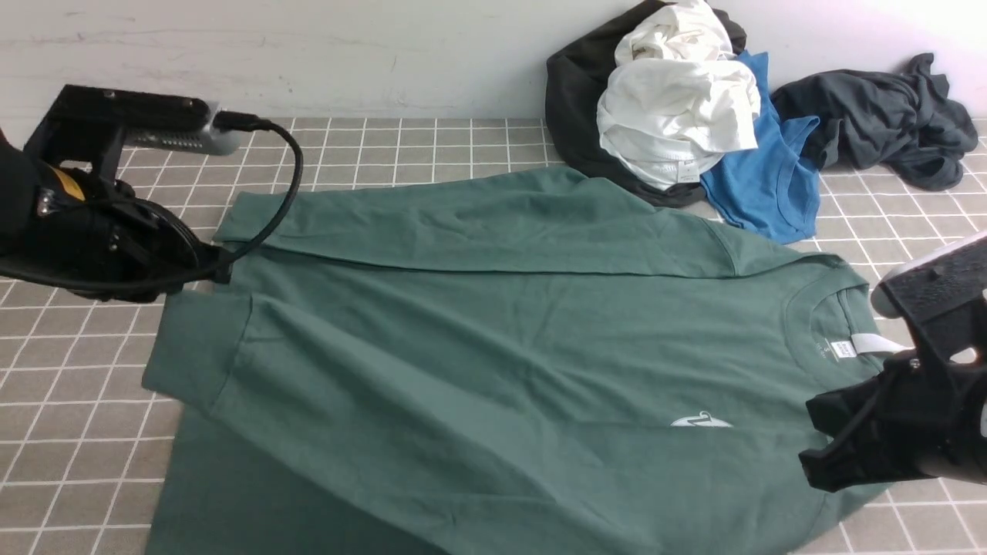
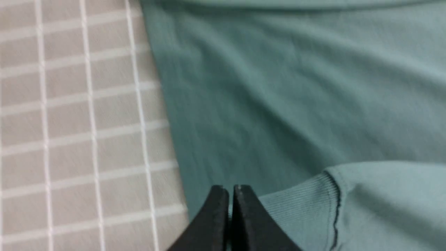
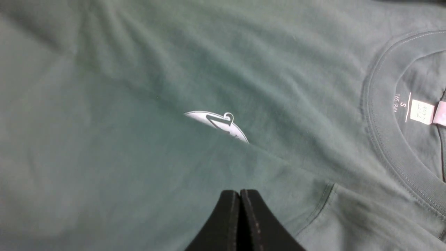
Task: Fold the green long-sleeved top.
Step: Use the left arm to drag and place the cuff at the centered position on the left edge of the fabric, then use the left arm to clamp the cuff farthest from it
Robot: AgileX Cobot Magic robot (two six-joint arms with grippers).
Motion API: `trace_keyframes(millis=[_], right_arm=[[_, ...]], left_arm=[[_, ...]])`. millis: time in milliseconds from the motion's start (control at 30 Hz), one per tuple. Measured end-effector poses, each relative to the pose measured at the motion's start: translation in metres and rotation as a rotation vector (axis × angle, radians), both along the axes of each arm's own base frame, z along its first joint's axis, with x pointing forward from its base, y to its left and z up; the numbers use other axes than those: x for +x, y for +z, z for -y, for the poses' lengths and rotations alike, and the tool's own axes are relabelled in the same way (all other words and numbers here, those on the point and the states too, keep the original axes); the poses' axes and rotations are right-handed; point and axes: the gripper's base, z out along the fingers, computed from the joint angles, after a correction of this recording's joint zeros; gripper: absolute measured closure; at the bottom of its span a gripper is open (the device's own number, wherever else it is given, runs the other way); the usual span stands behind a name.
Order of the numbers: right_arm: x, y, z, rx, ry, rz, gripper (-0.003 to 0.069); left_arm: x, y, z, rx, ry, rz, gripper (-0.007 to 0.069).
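Note:
The green long-sleeved top (image 1: 493, 331) lies flat on the tiled table, neck to the right, hem to the left. Both sleeves are folded across the body. The near sleeve covers part of the white chest print (image 1: 699, 421), also in the right wrist view (image 3: 217, 123). The white neck label (image 1: 844, 348) shows inside the collar. My left gripper (image 1: 220, 268) is shut and holds the near sleeve's cuff up at the top's left edge; its jaws (image 2: 228, 190) are closed. My right gripper (image 1: 808, 435) is shut above the near shoulder; in its wrist view the gripper (image 3: 239, 192) sits by the shoulder seam.
A pile of clothes lies at the back right against the white wall: a black garment (image 1: 574, 100), a white one (image 1: 678, 100), a bright blue tank top (image 1: 763, 185) and a charcoal-grey garment (image 1: 879, 116). Grey tiled table (image 1: 77, 385) shows left of the top.

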Motion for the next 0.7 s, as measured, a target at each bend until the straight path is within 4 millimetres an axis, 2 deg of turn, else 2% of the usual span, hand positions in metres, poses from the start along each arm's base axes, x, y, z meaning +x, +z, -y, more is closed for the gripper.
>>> trace_keyframes(millis=[100, 267, 367, 500, 533, 600, 700], right_arm=[[0.000, 0.000, 0.000, 0.000, 0.000, 0.000, 0.0669], [0.000, 0.000, 0.000, 0.005, -0.002, 0.000, 0.0669], [0.000, 0.000, -0.001, 0.015, -0.008, -0.004, 0.0669], [0.000, 0.000, -0.001, 0.038, -0.019, -0.010, 0.0669], [0.000, 0.000, -0.001, 0.040, -0.020, -0.011, 0.0669], [0.000, 0.001, -0.002, 0.051, -0.025, -0.006, 0.0669], [0.000, 0.001, -0.002, 0.055, -0.026, -0.003, 0.0669]], left_arm=[[0.010, -0.007, 0.000, 0.013, -0.001, 0.024, 0.0631], [0.039, -0.048, 0.001, 0.020, 0.010, -0.046, 0.0620], [0.064, -0.072, -0.005, 0.007, 0.060, -0.137, 0.0539], [0.100, -0.071, -0.016, -0.020, 0.127, -0.122, 0.0368], [0.100, -0.071, -0.017, -0.020, 0.129, -0.122, 0.0368], [0.130, -0.067, -0.024, -0.047, 0.176, -0.075, 0.0266], [0.160, -0.073, -0.034, -0.088, 0.240, -0.061, 0.0220]])
